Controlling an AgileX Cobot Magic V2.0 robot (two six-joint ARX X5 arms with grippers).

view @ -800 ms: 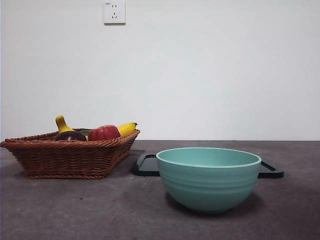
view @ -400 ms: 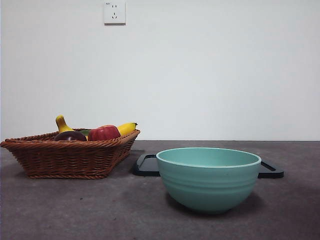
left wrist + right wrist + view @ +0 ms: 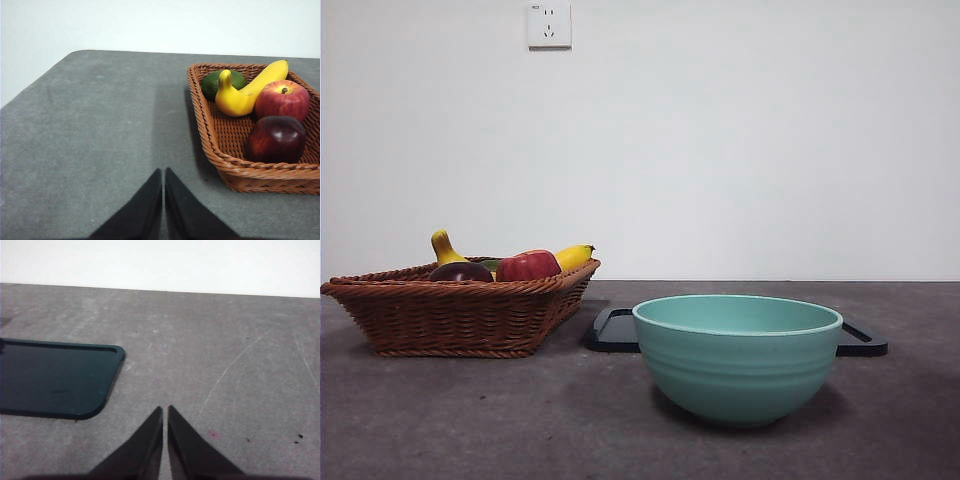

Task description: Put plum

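I see the plum [image 3: 276, 139] lying in the wicker basket [image 3: 235, 167], at its near corner, touching the red apple [image 3: 282, 100] behind it. The left gripper [image 3: 163, 172] hangs over bare table beside the basket, its tips pressed together, the plum off to one side of them. My right gripper [image 3: 165, 410], tips also together, sits near the dark tray [image 3: 55, 377].

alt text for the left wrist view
A wicker basket on a grey table holds a dark plum, a red apple, a banana and a green fruit. The left end effector, shut, sits apart from it.
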